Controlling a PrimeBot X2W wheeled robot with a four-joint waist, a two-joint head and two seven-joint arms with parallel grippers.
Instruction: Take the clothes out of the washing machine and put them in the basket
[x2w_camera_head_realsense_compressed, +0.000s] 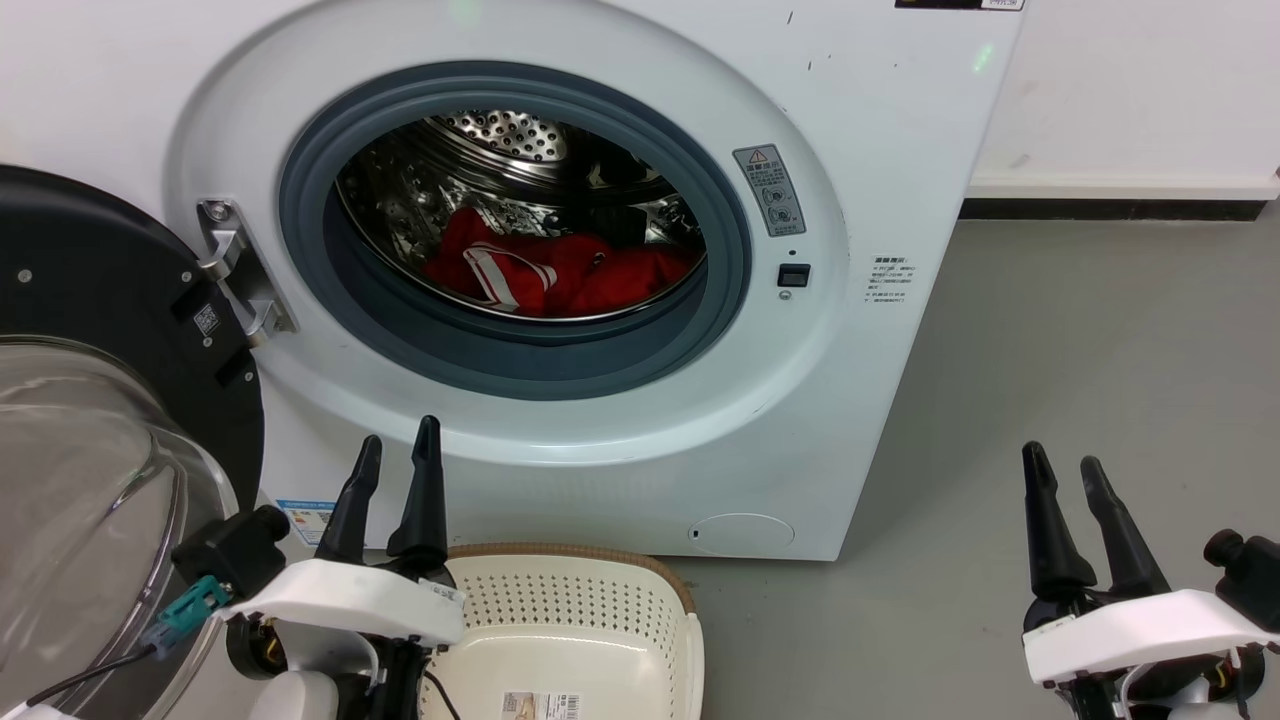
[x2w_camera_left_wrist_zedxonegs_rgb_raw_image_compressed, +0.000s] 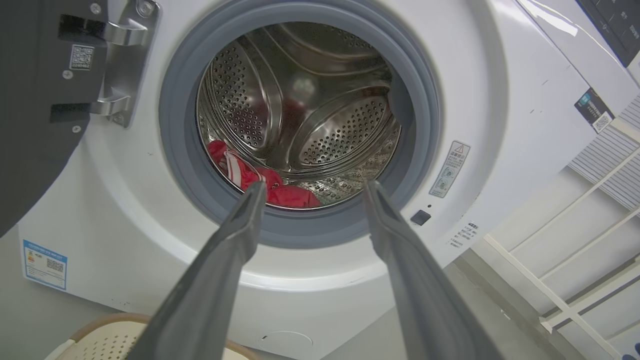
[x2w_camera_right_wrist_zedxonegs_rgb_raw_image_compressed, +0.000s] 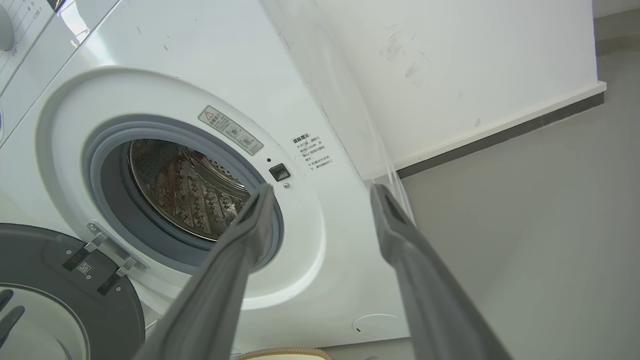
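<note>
Head view, facing the washing machine (x2w_camera_head_realsense_compressed: 880, 140): we see its black-ringed glass door (x2w_camera_head_realsense_compressed: 90, 270) swung open at 9 o'clock of the porthole, hung on a metal hinge (x2w_camera_head_realsense_compressed: 235, 270). The grey rubber seal (x2w_camera_head_realsense_compressed: 735, 260) frames the perforated steel drum (x2w_camera_head_realsense_compressed: 500, 135). The clothes (x2w_camera_head_realsense_compressed: 560, 275) lie inside the drum at its 6 o'clock, resting on the drum floor just behind the seal. We distinguish a red garment with white stripes (x2w_camera_head_realsense_compressed: 497, 280) toward 7 o'clock of the heap and a plain red garment (x2w_camera_head_realsense_compressed: 635, 275) toward 4 o'clock; the two touch. The basket (x2w_camera_head_realsense_compressed: 640, 600) stands on the grey floor (x2w_camera_head_realsense_compressed: 1080, 350) at 6 o'clock of the view, just before the machine's base, and a paper label (x2w_camera_head_realsense_compressed: 540, 705) shows on its bottom. The left tool (x2w_camera_head_realsense_compressed: 400, 432) sits at 7 o'clock of the view, beside the basket's rim, with its two dark fingers apart and nothing between them. The right tool (x2w_camera_head_realsense_compressed: 1059, 455) sits at 4 o'clock, over bare floor and well apart from the machine, with its fingers likewise spread and nothing between them. In the left wrist view we look along the spread fingers toward the porthole, and the clothes appear at 7 o'clock of the drum. In the right wrist view the fingers point at the machine's front corner, with a white wall (x2w_camera_right_wrist_zedxonegs_rgb_raw_image_compressed: 475, 65) at 1 o'clock.
</note>
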